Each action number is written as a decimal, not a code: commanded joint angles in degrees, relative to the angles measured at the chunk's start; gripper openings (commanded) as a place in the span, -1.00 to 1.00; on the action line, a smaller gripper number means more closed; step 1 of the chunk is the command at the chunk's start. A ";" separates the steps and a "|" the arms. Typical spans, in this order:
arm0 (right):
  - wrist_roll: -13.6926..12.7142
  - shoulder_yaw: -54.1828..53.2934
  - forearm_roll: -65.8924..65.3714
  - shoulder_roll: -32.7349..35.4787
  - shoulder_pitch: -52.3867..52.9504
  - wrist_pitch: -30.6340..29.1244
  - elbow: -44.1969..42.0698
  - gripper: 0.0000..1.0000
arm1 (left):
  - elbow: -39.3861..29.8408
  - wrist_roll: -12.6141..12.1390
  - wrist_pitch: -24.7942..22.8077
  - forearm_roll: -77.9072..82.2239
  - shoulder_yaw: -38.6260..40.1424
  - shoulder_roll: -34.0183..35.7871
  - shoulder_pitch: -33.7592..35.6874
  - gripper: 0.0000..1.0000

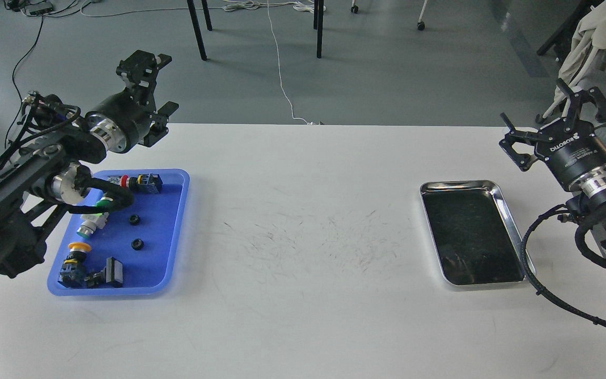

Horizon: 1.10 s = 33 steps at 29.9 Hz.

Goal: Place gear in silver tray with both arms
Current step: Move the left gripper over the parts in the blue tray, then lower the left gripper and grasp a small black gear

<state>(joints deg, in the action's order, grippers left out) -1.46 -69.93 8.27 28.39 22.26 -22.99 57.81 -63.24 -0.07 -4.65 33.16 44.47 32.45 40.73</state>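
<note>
My left arm (45, 158) enters from the left edge, bent at the elbow, wrist angled up and to the right. My left gripper (158, 87) is raised with fingers spread apart, holding nothing. My right arm (592, 184) rises from the right edge. My right gripper (550, 118) stands splayed wide, also unladen.

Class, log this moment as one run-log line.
left gripper: open, raised | right gripper: open, raised | silver tray: empty | small black gears: in blue tray
</note>
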 commanded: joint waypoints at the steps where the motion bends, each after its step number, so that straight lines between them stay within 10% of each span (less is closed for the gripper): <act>1: 0.14 -0.29 -0.01 0.09 0.07 0.75 -0.15 0.98 | -5.21 -0.46 -1.40 3.04 -0.70 5.67 0.14 0.96; 17: -0.12 -0.56 0.08 2.37 0.86 0.31 0.20 0.98 | -14.81 -3.01 -10.55 37.65 -14.75 23.36 -0.65 0.96; 33: 0.32 -0.55 -0.01 4.13 1.03 0.48 -0.33 0.97 | -12.09 0.06 -3.35 67.12 -26.63 23.19 -5.21 0.93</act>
<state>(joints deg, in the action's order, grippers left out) -1.28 -69.98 8.30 32.35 23.29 -22.66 57.57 -76.78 -1.24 -9.62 97.62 18.65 56.10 36.97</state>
